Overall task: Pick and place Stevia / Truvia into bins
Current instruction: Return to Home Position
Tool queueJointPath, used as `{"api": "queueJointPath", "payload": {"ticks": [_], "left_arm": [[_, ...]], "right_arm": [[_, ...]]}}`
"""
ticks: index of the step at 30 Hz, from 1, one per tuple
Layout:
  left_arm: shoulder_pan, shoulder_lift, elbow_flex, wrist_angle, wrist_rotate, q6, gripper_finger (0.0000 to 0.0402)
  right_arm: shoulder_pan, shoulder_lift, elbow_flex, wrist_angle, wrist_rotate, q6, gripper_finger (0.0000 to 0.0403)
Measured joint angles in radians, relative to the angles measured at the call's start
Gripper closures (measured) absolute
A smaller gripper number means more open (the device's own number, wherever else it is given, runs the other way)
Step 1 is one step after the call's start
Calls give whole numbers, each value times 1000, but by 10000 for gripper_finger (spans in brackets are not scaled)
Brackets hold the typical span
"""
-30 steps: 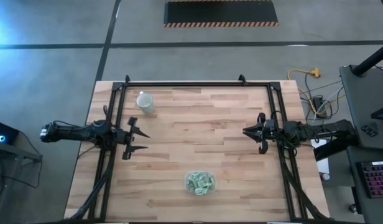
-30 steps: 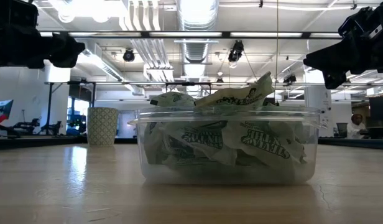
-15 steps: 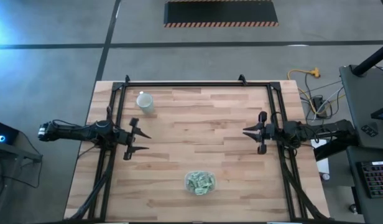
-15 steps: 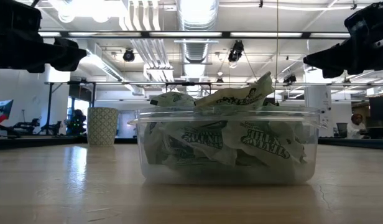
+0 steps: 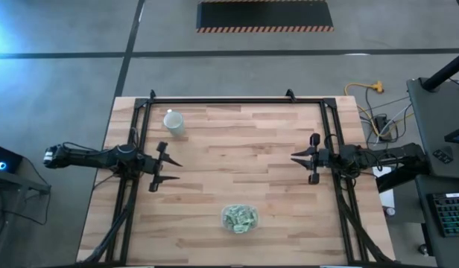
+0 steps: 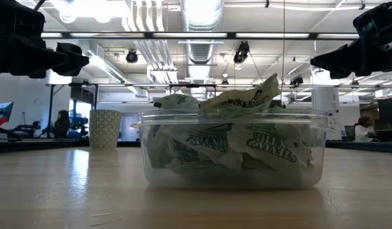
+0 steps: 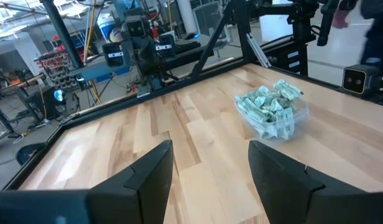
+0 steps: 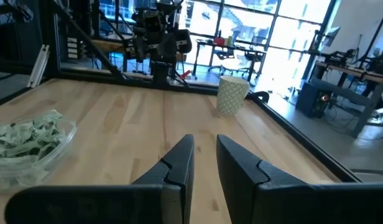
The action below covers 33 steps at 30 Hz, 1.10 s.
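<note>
The sachets (image 5: 241, 217) lie heaped in the bin (image 5: 256, 221) at the table's (image 5: 237, 141) 6 o'clock, about equally far from both empty claws: 4 o'clock of the wide-spread left claw (image 5: 172, 170), 7 o'clock of the barely parted right claw (image 5: 295, 156).

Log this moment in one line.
left gripper open, empty, left edge | right gripper slightly open, empty, right edge | Stevia sachets in clear container

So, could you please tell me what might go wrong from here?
The packets are heaped above the rim of the clear tub, so top ones could slide onto the table. The tub looks light; a low pass by the left tool or right tool might nudge it.
</note>
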Motion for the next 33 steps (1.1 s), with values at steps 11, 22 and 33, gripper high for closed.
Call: {"api": "queueJointPath", "payload": {"ticks": [11, 22, 33], "left_arm": [[0, 20, 0, 0, 0, 0, 208], [0, 25, 0, 1, 0, 0, 208], [0, 29, 0, 1, -1, 0, 208]], "right_arm": [[0, 0, 0, 0, 0, 2, 344], [0, 0, 0, 0, 0, 0, 344], [0, 0, 0, 0, 0, 2, 344]]}}
